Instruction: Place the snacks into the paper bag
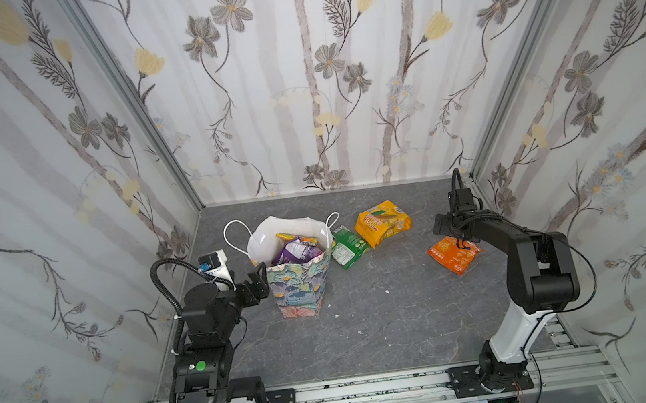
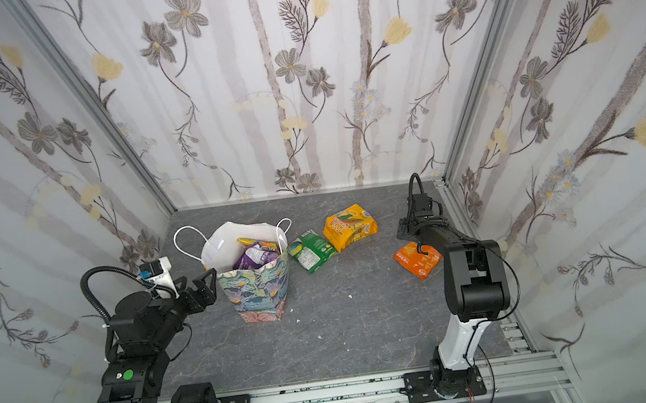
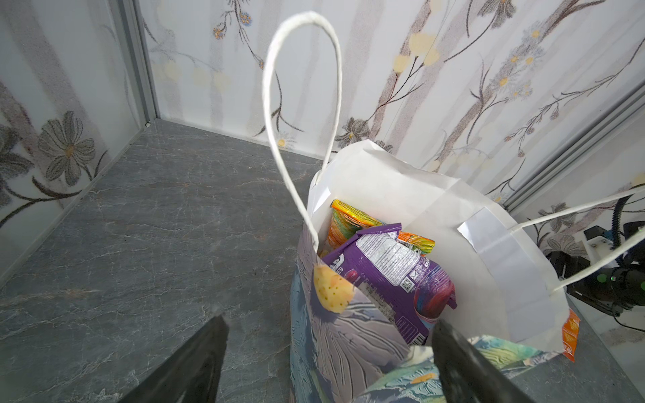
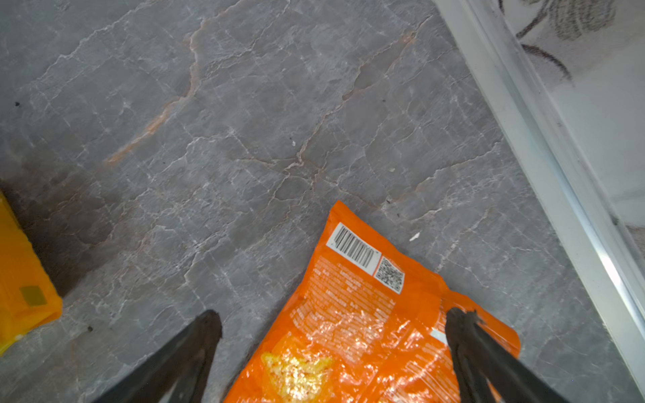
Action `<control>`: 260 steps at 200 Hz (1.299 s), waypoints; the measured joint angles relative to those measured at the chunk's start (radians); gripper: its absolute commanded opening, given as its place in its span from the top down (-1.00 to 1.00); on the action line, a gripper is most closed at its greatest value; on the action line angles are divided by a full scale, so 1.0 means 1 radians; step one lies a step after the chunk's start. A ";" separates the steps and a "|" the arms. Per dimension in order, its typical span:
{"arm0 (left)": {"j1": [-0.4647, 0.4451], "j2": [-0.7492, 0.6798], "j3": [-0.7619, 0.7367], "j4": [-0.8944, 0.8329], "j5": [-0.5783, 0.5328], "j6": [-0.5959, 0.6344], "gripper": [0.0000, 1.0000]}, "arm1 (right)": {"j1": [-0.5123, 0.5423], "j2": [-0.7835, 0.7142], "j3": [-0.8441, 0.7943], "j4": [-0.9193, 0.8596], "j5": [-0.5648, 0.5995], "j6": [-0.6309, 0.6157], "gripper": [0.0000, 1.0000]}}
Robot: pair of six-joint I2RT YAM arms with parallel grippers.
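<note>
The step in hand looked to be the right gripper [image 4: 335, 319] picking up the orange packet [image 4: 352, 272], and doing it well called for centring first. In the right wrist view the packet sat off toward one finger, whose tip overlapped its edge, while the other finger hung over bare table [image 4: 244, 122]. A small shift to set both fingers astride the film, then a straight drop and a firm pinch, seemed best — crinkly plastic would likely slip from a shallow grip. The jaws stood wide open and empty over the packet, which lay flat at the right, well apart from the bag [image 1: 300, 289]. The left gripper [image 3: 330, 322] — also open — hung at the bag's near left corner, the rim between its fingers. A purple packet [image 3: 391, 279] was inside. A green packet [image 1: 348, 249] lay just right of the bag, and a yellow packet [image 1: 382, 222] lay farther right.
</note>
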 measured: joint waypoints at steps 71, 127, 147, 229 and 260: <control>0.000 0.007 0.000 0.000 0.004 0.000 -0.81 | -0.057 0.068 -0.016 0.108 -0.072 -0.002 -0.99; 0.000 0.006 0.000 0.000 0.004 0.000 -0.82 | -0.063 0.068 -0.073 0.192 -0.203 0.006 -0.99; 0.000 0.005 0.000 0.000 0.004 0.000 -0.82 | -0.063 0.064 -0.098 0.214 -0.237 0.011 -1.00; 0.000 0.005 0.000 0.000 0.003 0.000 -0.81 | 0.014 -0.172 -0.427 0.355 -0.394 0.135 -0.96; 0.000 0.005 0.000 0.000 0.003 0.000 -0.81 | 0.141 -0.300 -0.543 0.372 -0.443 0.216 -0.95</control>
